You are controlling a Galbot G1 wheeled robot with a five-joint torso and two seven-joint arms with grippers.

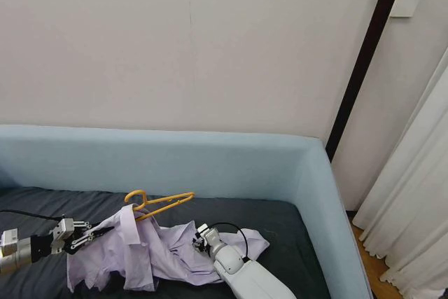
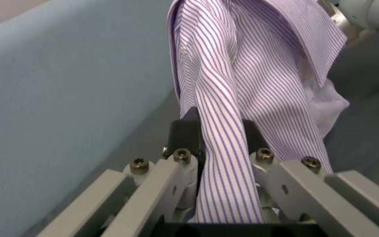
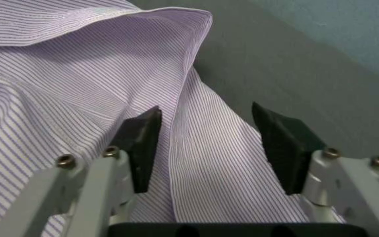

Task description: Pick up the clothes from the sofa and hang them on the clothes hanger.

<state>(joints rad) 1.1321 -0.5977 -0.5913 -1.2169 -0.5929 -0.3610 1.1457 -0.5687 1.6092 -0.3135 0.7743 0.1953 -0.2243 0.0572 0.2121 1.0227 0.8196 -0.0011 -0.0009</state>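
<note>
Shirt (image 1: 168,251) (striped) on sofa (image 1: 210,153), left tool (image 1: 87,234) gripping

Soft even light, perhaps daylight.

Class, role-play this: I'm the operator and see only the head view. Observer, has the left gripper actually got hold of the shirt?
Observer: Yes. The left gripper is shut on a fold of the shirt.
Operator: And the right gripper?
Observer: The right gripper is open, straddling a shirt fold without pinching it.
Operator: Is the shirt plain?
Observer: No, it has fine purple stripes on white.
</note>
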